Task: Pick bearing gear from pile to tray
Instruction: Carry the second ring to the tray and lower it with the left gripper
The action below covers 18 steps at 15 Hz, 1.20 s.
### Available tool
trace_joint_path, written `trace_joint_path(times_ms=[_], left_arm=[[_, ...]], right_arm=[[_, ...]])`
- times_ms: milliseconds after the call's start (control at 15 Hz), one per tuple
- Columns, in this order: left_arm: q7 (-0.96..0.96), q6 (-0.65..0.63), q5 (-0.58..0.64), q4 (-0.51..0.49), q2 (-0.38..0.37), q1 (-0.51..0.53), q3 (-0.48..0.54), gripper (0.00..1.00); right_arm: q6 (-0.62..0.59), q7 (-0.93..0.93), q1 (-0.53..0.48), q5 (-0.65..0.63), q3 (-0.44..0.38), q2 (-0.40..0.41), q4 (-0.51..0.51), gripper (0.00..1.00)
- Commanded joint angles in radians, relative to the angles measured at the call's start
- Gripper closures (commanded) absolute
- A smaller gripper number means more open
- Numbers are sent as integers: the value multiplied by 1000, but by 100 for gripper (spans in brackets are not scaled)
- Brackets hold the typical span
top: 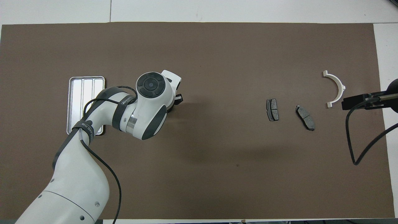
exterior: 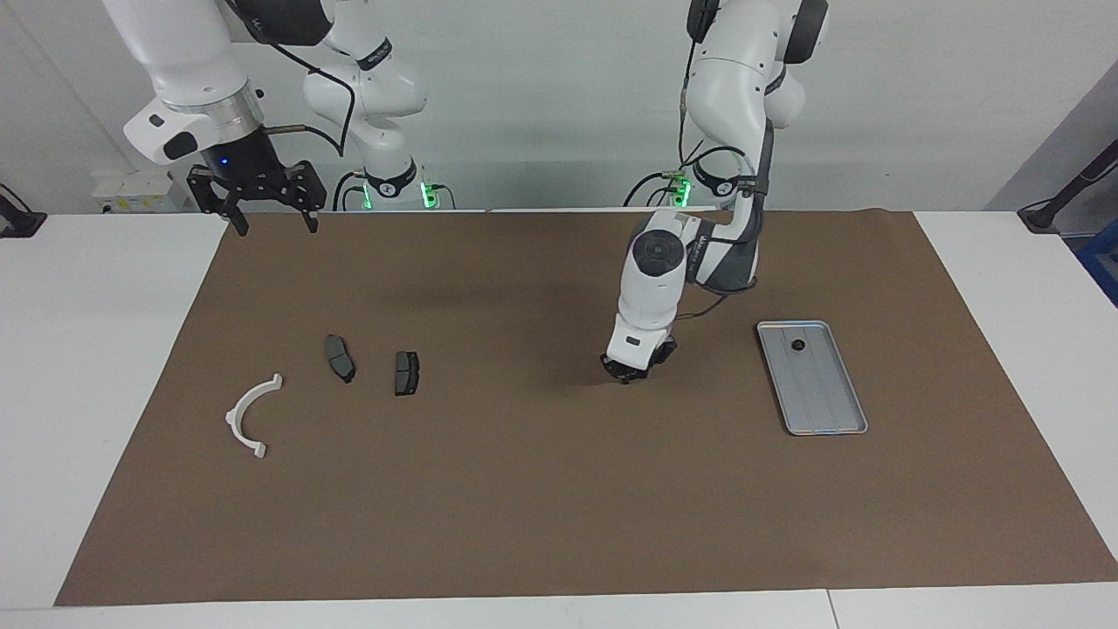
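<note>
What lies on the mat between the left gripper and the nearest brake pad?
Nothing: between the left gripper and that brake pad only bare brown mat shows, plainly in both views.

A white table (exterior: 96,367) carries a wide brown mat (exterior: 541,489) across its middle; a plain pale grey wall (exterior: 541,96) rises at the robots' end, under even, soft light

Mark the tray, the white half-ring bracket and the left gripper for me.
tray (exterior: 825,397): facing view, bare ribbed floor.
white half-ring bracket (exterior: 238,414): facing view, middle of its arc.
left gripper (exterior: 631,374): facing view, between its fingertips, low over the brown mat.
</note>
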Motion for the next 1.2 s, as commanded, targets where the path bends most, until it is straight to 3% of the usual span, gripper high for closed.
trace_joint_path(times_ms=[0, 134, 535, 1136], left_arm=[[179, -97, 17, -26, -82, 112, -2, 96], [340, -102, 17, -39, -109, 212, -2, 96], [735, -14, 14, -39, -95, 463, -5, 96], [741, 125, -26, -114, -66, 487, -4, 95]], right_arm=[[12, -14, -38, 24, 34, 15, 4, 0], [12, -14, -44, 24, 40, 31, 16, 0], [9, -11, -52, 24, 51, 33, 24, 0], [44, 44, -50, 24, 51, 32, 21, 0]])
